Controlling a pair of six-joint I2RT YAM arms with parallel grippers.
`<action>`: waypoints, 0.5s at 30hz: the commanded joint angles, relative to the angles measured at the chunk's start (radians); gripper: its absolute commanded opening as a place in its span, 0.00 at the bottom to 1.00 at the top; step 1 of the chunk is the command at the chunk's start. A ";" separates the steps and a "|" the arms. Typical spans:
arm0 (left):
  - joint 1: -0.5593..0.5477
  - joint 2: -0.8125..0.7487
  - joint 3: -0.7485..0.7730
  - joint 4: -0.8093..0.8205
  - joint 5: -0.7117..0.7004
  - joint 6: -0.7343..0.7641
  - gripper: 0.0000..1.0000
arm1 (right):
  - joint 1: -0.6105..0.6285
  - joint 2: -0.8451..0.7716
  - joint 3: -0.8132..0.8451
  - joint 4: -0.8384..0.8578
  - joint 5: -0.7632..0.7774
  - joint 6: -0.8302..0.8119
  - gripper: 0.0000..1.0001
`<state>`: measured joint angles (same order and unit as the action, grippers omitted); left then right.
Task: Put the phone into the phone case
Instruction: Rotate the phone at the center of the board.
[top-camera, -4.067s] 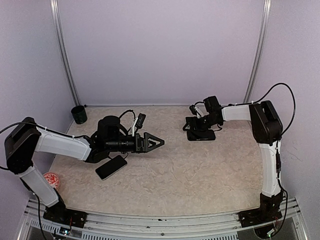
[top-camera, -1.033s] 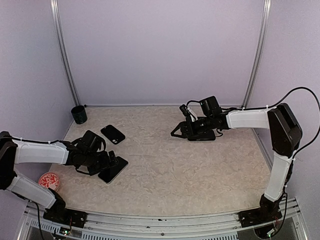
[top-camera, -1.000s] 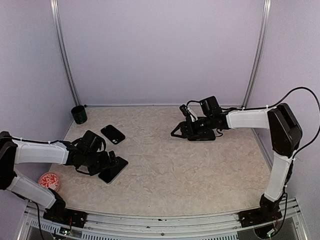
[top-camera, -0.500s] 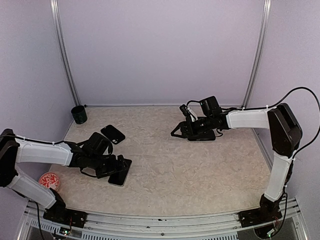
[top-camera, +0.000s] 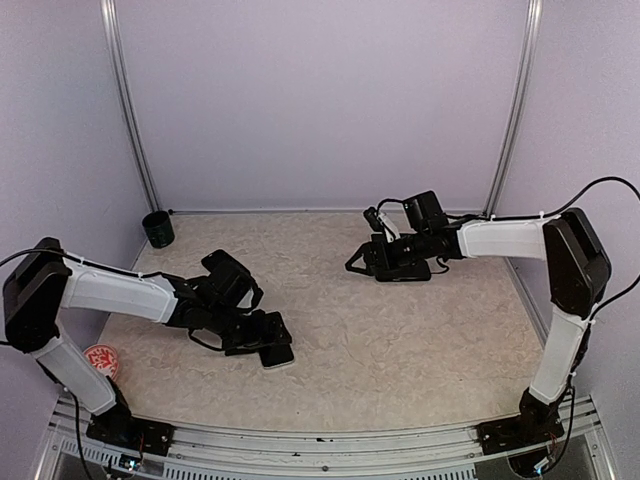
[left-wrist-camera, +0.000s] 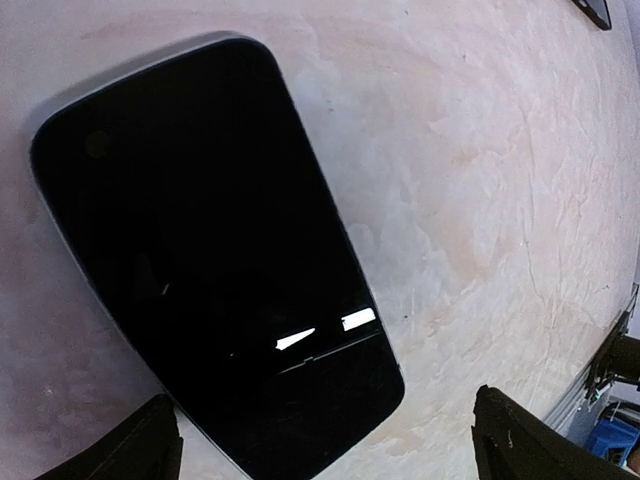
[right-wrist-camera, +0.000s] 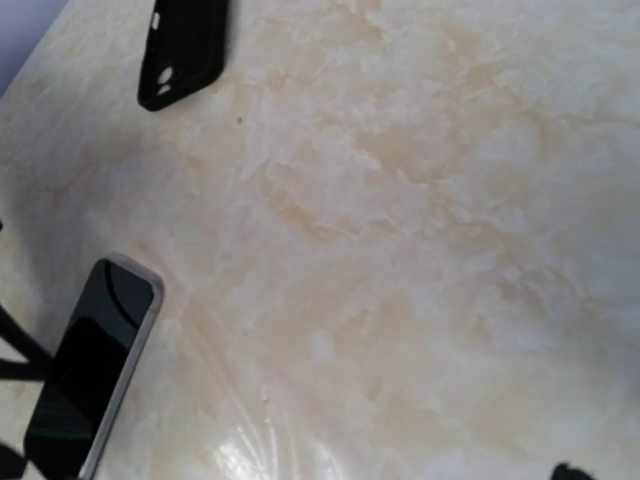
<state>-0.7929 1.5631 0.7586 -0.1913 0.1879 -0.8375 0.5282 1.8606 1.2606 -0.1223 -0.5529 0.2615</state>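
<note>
Black phone (left-wrist-camera: 210, 260) lies flat near the front edge of the bench (top-camera: 400, 350), left of middle, between the wide-open, empty jaws of the left gripper (top-camera: 262, 338). The case (right-wrist-camera: 180, 50) lies apart from it, and the right gripper (top-camera: 362, 262) gapes empty too. Pickup seems in hand; the next move calls for closing squarely on the phone's edges.

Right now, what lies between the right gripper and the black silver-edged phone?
Nothing. Only bare beige marbled tabletop separates the right gripper from the black silver-edged phone, as the top external view shows.

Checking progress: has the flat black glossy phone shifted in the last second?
Yes: the phone slid right, away from the red round disc.
</note>
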 joint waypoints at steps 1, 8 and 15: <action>-0.022 0.054 0.046 0.000 0.058 0.029 0.99 | 0.010 -0.065 -0.039 -0.026 0.070 -0.009 1.00; -0.040 0.118 0.111 0.025 0.109 0.034 0.99 | -0.019 -0.162 -0.118 -0.024 0.134 -0.004 1.00; -0.049 0.185 0.176 0.077 0.140 0.016 0.99 | -0.053 -0.258 -0.196 -0.022 0.188 -0.018 1.00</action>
<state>-0.8333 1.7046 0.8940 -0.1589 0.3000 -0.8219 0.4961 1.6615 1.1038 -0.1413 -0.4168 0.2554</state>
